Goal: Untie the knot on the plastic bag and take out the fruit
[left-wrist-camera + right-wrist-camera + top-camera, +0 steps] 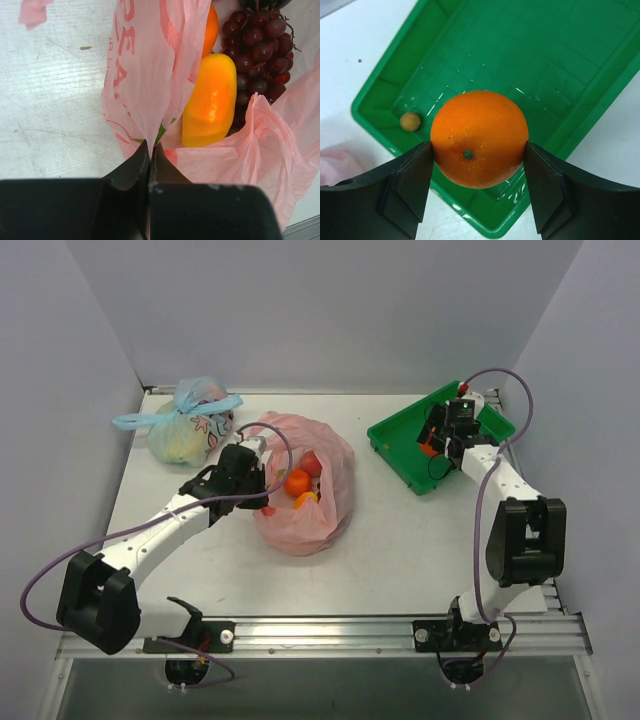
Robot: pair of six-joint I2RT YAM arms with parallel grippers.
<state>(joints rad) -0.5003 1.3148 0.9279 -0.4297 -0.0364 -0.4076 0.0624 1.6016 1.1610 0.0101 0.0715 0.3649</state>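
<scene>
**Ana:** Which step was in hand?

**Ben:** Taking out the fruit, by his reading. No tied knot showed. The plastic bag (300,525) lay open on the surface (400,550). At the bag's left edge the left end effector (150,148) was pinched closed on a fold of the pink film, seemingly holding the mouth apart.

**Ana:** And the fruit?

**Ben:** Inside the bag, just past that pinch, lay a mango (210,100). Its long axis ran away from the fingers and leaned slightly right. A grape bunch (260,50) sat beyond it. Right of the bag and farther back, the right end effector (479,150) gripped an orange (479,120) between both fingers above a green tray (545,60). The orange was round, so it had no long axis. Its stem dimple faced the wrist camera.

**Ana:** What did the next move call for?

**Ben:** Probably lowering the orange and parting the fingers gently, so it settled inside the tray's rim near a small tan ball (410,121). Then the arm would return to the bag for the mango.
</scene>
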